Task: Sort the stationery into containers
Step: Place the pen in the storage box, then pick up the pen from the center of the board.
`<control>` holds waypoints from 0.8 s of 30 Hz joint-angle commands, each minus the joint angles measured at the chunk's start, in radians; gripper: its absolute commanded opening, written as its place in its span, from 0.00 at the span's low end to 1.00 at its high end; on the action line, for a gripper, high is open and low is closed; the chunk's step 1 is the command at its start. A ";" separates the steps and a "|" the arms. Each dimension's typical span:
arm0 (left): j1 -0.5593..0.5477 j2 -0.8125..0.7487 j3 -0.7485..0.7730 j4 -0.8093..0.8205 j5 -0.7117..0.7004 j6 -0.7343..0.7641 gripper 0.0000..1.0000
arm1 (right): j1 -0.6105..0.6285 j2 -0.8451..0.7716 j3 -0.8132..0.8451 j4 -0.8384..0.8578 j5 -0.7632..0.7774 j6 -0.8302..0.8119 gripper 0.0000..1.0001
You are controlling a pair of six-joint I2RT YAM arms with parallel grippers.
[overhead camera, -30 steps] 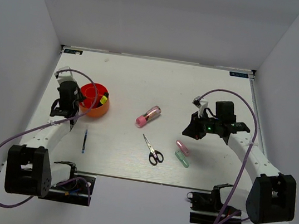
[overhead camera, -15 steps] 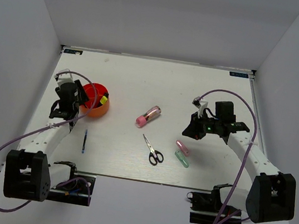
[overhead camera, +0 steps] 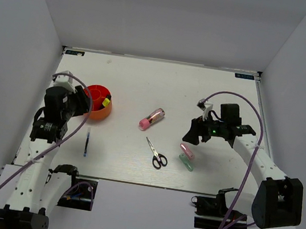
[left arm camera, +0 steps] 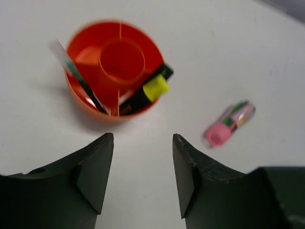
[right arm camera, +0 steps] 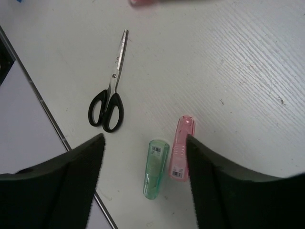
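Left wrist view, blurred throughout. My left hand [left arm camera: 143, 138] shows only its two dark fingers, cut off by the lower frame edge; they stand moderately apart with bare counter [overhead camera: 146, 84] between them. Beyond them is the red-orange pot [left arm camera: 78, 102], near the counter's left edge. It has a round central cup and an outer ring split by walls. A black marker [left arm camera: 78, 78] with some green on it leans in one outer compartment, its upper end a pale smear. The yellow-capped highlighter [left arm camera: 155, 88] leans in the neighbouring one, cap over the rim. The pot hides the lower ends of both. The pink tube [left arm camera: 228, 123] lies apart, near the counter's middle.

Right wrist view. My right hand [right arm camera: 145, 140] is spread wide and grips nothing. Below it the pink capsule [right arm camera: 181, 153] and green capsule [right arm camera: 155, 174] lie just beside each other, labels too small to read. The scissors [right arm camera: 112, 90] lie closed nearby, toward the near edge.

Top view. A thin dark pen [overhead camera: 87, 144] lies near the pot, too small to make out.
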 commanded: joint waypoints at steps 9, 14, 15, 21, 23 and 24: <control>-0.089 0.131 -0.207 -0.173 0.210 0.088 0.23 | -0.031 -0.029 -0.001 0.027 0.028 0.031 0.11; -0.093 0.203 -0.187 -0.151 0.162 0.092 0.27 | -0.038 -0.029 0.002 0.029 0.022 0.031 0.14; -0.093 0.220 -0.187 -0.142 0.148 0.097 0.27 | -0.038 -0.031 0.005 0.032 0.017 0.028 0.14; -0.094 0.244 -0.215 -0.108 -0.002 0.160 0.33 | -0.044 -0.055 0.001 0.029 0.013 0.030 0.14; -0.094 0.235 -0.230 -0.096 -0.016 0.175 0.35 | -0.047 -0.057 -0.001 0.027 0.007 0.030 0.15; -0.094 0.238 -0.232 -0.099 -0.043 0.178 0.37 | -0.048 -0.054 0.001 0.030 0.005 0.031 0.15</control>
